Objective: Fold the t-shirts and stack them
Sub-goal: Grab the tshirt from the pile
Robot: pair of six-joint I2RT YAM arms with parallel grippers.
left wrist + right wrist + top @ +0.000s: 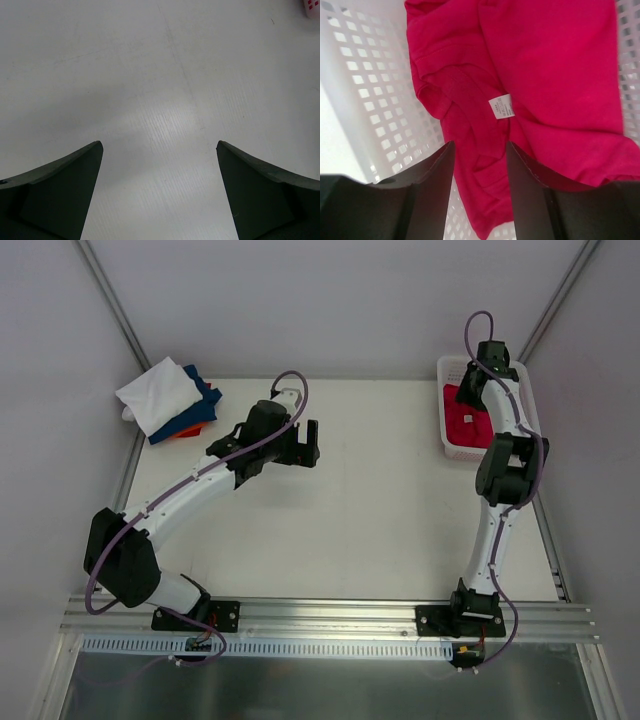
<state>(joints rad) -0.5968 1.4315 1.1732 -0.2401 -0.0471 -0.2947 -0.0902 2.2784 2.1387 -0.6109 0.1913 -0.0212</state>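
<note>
Presently, right gripper (480, 147) sits inside basket (365, 75), jaws astride crimson t-shirt (560, 75); grip unconfirmed. Left gripper (159, 145) spread wide, empty, well apart from basket.

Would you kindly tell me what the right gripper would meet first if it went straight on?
The red t-shirt in the white basket: the right gripper, jaws part shut, points down at its folds near the label. Depth to the cloth is unclear.

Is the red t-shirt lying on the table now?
No, the red t-shirt lies crumpled inside the white basket.
</note>
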